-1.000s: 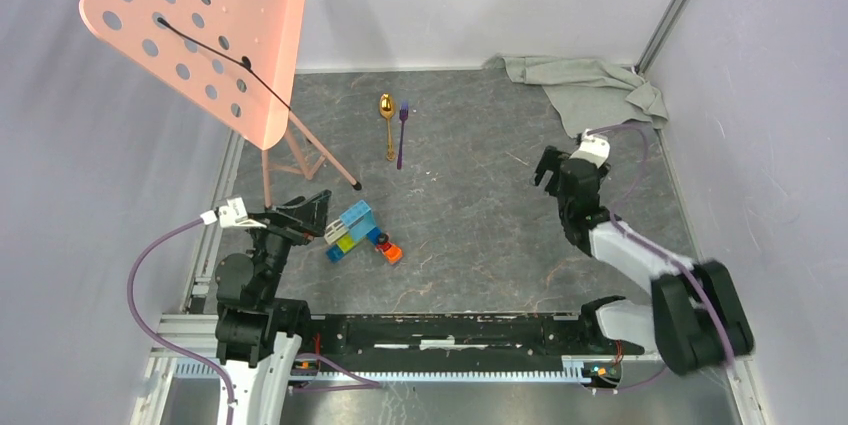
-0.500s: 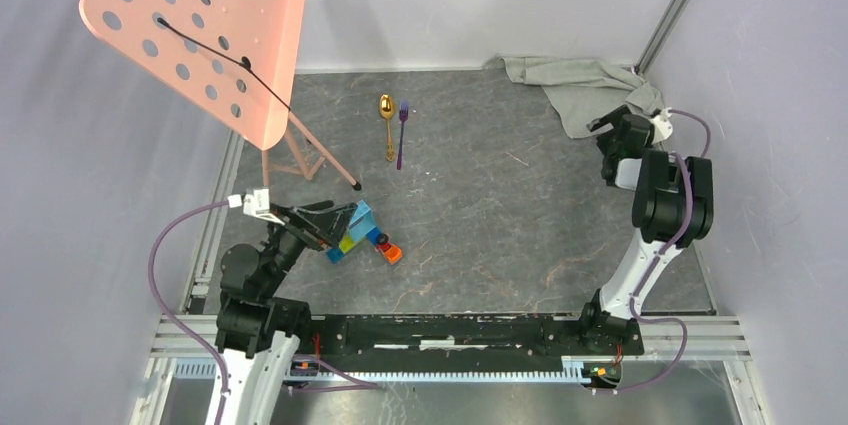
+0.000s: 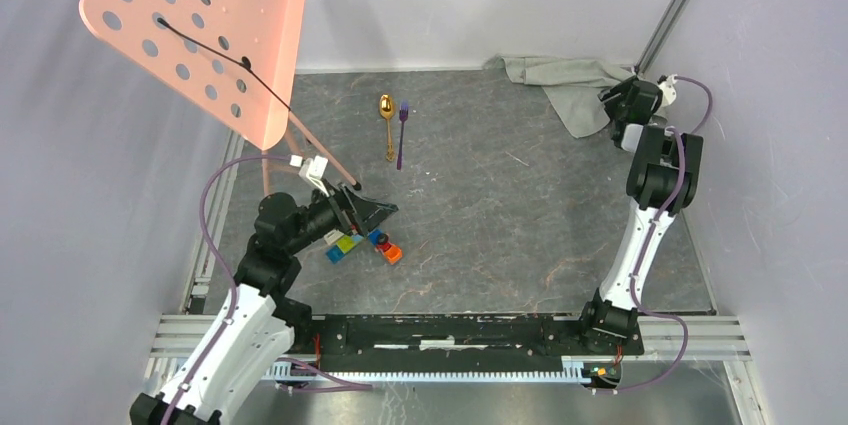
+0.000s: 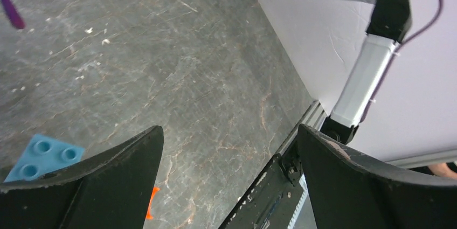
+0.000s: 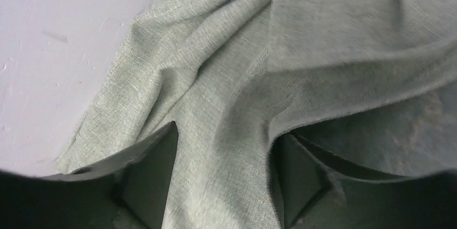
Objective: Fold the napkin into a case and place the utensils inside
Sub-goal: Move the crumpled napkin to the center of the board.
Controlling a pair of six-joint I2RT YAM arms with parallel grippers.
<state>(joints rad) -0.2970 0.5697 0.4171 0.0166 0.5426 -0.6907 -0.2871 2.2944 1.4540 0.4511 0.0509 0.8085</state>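
Observation:
The napkin (image 3: pixel 572 83) lies crumpled in the far right corner. My right gripper (image 3: pixel 614 105) is down on its right end. In the right wrist view the gripper (image 5: pixel 226 132) is open, and a raised fold of the napkin (image 5: pixel 323 40) runs between the fingers. The gold spoon (image 3: pixel 386 117) and the purple fork (image 3: pixel 401 137) lie side by side at the far middle. My left gripper (image 3: pixel 383 211) hovers open and empty over the near left floor. It is wide open in its wrist view (image 4: pixel 230 129), where the fork's end (image 4: pixel 11 11) shows at the top left.
Toy blocks (image 3: pixel 348 242) and an orange piece (image 3: pixel 391 253) lie under the left gripper; a blue block (image 4: pixel 46 156) shows in the left wrist view. A pink perforated stand (image 3: pixel 200 30) leans over the far left. Walls close the back and right sides.
My right arm swung from the mid-right of the table to the far right corner and came down on the napkin. My left arm sank slightly and reached forward and right over the blocks.

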